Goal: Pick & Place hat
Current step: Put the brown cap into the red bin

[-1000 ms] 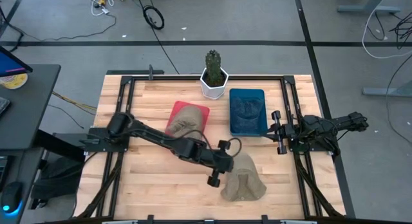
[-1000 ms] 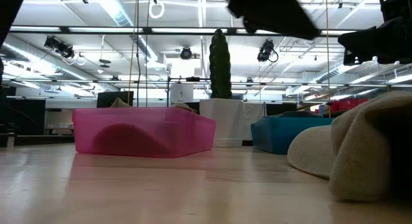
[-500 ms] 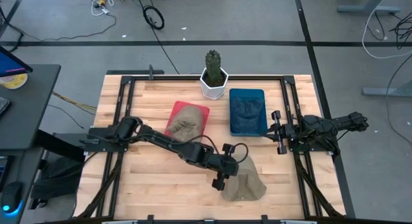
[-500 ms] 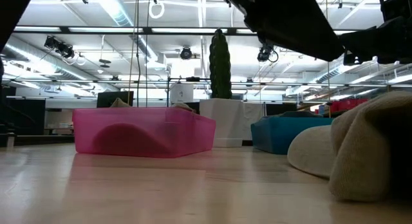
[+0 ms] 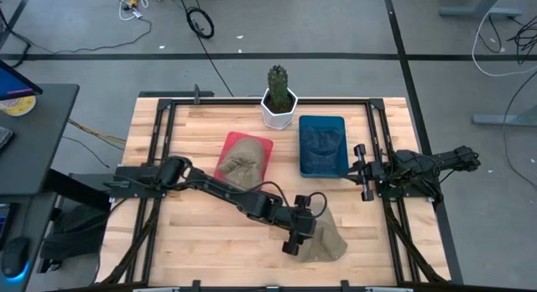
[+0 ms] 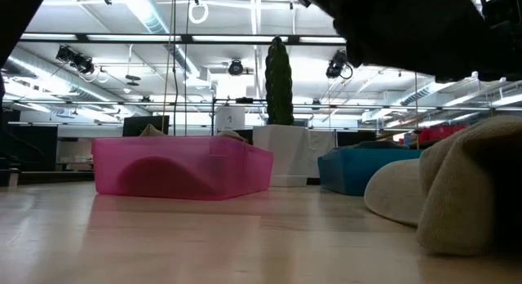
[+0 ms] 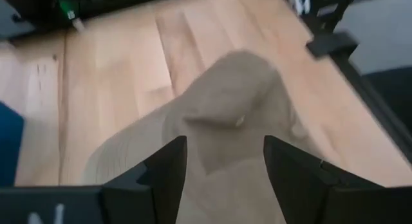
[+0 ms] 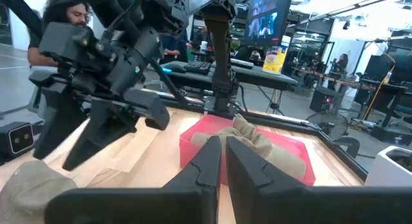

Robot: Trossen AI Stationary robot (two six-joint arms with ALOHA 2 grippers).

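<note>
Your left claw [image 5: 304, 231] has just slid over the beige hat [image 5: 323, 238] on the counter [image 5: 193, 233], fingers half open, so you're ready to grab.

The left arm stretches far across the table [image 5: 201, 233], its left gripper [image 5: 307, 227] half open. The right arm rests folded at the table's right edge, its right gripper [image 5: 362, 172] pressed together.

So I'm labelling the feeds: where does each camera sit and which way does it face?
High: overhead, straight down; both arms, left gripper over the hat.
Low: table height, level; red bin, an arm above.
Left wrist: down past open fingers at the hat.
Right wrist: across the table past shut fingers.
High and right wrist share the red bin.
</note>
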